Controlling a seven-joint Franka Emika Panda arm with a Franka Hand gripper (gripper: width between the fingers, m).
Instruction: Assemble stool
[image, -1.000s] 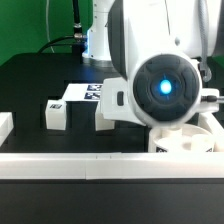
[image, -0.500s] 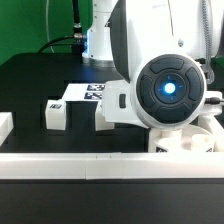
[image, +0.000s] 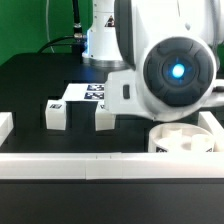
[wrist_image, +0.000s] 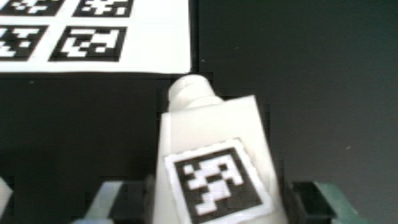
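In the wrist view my gripper (wrist_image: 217, 207) is shut on a white stool leg (wrist_image: 210, 120), with one finger (wrist_image: 119, 200) on each side of it. The leg carries a square tag and its tapered tip points toward the marker board (wrist_image: 151, 40). In the exterior view the arm's housing (image: 178, 72) hides the fingers and the held leg. The round ring-shaped seat (image: 188, 140) lies below the arm at the exterior view's right. Two more legs lie on the black table, one (image: 56, 112) at the left and one (image: 104, 118) beside the arm.
The marker board (image: 88, 93) lies behind the two loose legs. A long white border rail (image: 70, 165) runs along the front edge, with a white rail end (image: 5, 125) at the left. The robot base (image: 98, 40) and its cables stand at the back.
The arm's housing has moved up and toward the exterior view's right, uncovering more of the seat and the leg beside it. The two loose legs have not moved.
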